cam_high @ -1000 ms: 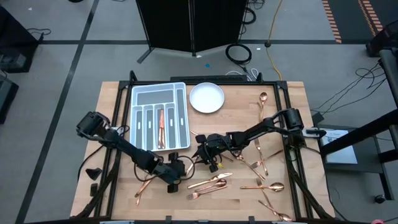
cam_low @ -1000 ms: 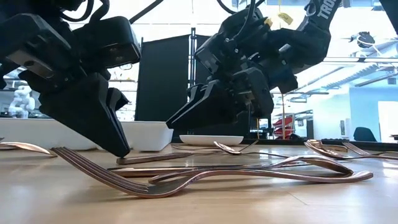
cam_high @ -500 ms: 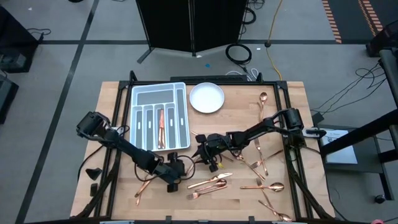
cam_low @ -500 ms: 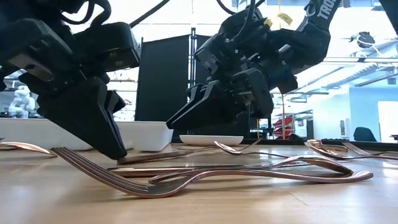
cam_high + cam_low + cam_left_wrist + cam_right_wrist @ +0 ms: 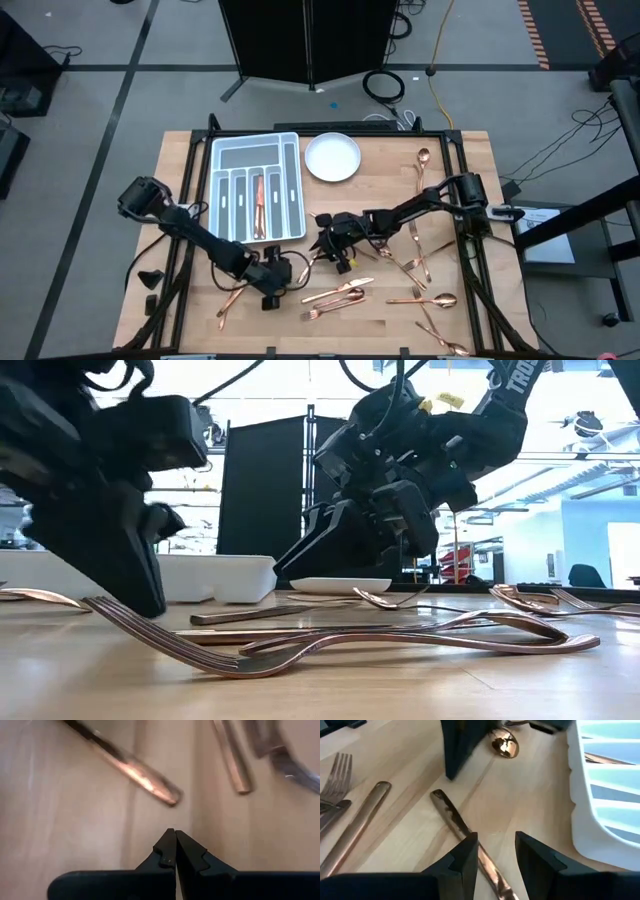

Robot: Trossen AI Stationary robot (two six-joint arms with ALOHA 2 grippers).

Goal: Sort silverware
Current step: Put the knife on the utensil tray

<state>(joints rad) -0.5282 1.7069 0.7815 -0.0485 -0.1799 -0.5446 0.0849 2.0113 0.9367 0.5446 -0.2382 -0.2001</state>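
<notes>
Copper silverware lies scattered on the wooden table: forks and a knife (image 5: 340,295) near the front, spoons (image 5: 420,300) to the right. One long piece (image 5: 452,815) lies flat between my two grippers. My left gripper (image 5: 175,837) is shut on nothing, a short way off that piece's end (image 5: 167,796). My right gripper (image 5: 496,842) stands open over the piece's other part, its fingers on either side without pinching it. Two pieces (image 5: 258,205) lie in the grey tray (image 5: 215,190).
A white plate (image 5: 332,157) sits at the far edge beside the tray, whose wall (image 5: 590,820) is close to my right gripper. A fork (image 5: 200,645) lies near the front edge, with more silverware (image 5: 420,175) at the right.
My left gripper, still shut, has moved only slightly to the left, staying near the end of the long piece. The piece has stayed where it was.
</notes>
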